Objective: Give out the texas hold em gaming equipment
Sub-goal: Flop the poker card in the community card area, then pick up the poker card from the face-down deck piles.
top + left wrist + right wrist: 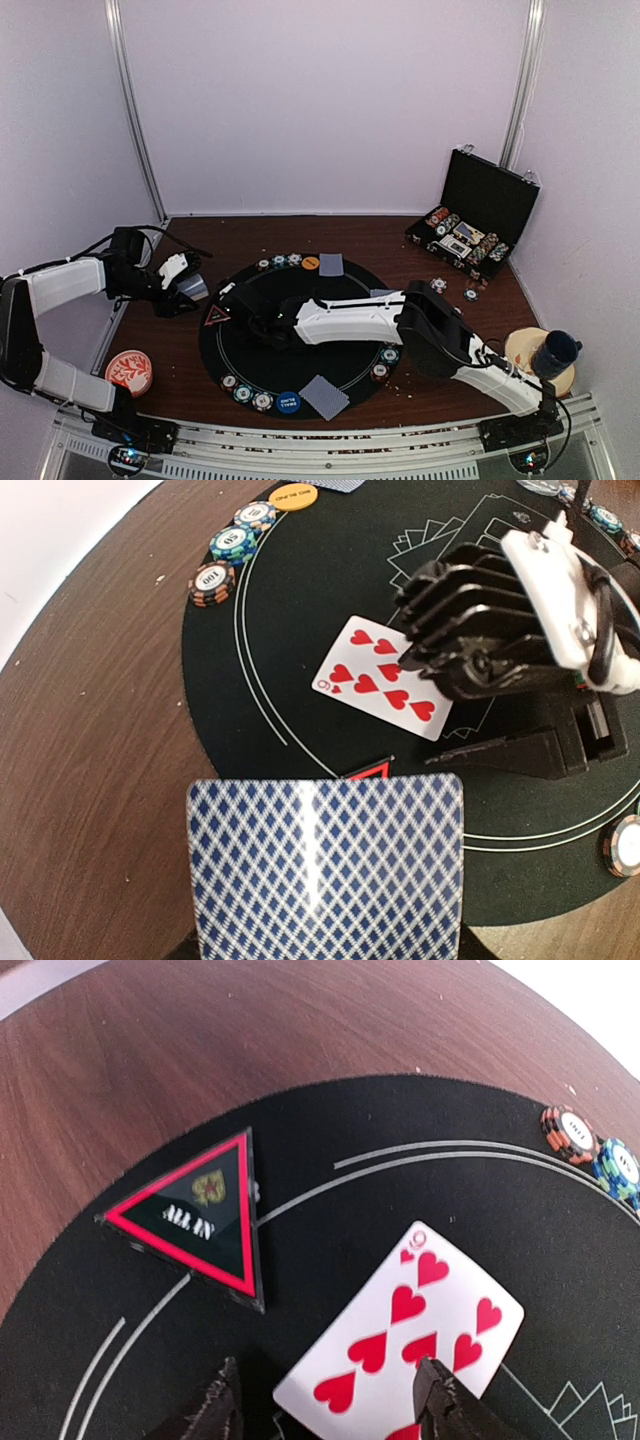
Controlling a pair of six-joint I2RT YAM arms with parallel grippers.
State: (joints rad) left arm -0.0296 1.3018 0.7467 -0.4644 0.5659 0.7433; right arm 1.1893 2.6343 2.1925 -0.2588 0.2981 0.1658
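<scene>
Your right gripper [330, 1405] hangs low over the black mat [400, 1110] with its fingers apart, one on each side of the near end of the nine of hearts [410, 1330]. Nothing is pinched. That card lies face up and flat on the mat, near the red triangle marker [200, 1215], with a gap between them. Your left gripper [186, 288] is by the mat's left edge, clamped on a blue-backed card [325, 870]. I can't tell if it's one card or a thin stack.

Handling-wise, I'd guess cards are nearly weightless, thin, bendy and slick. Lying flat like that, the nine gives you no edge to get under. If you need to move it, I'd pinch across its narrow width so it bows up, or slide it to the mat's rim first. For the held one, keep the squeeze light and near a short end or it'll crease. The chips [215, 580] look stiffer and heavier, so take those by the rim.
</scene>
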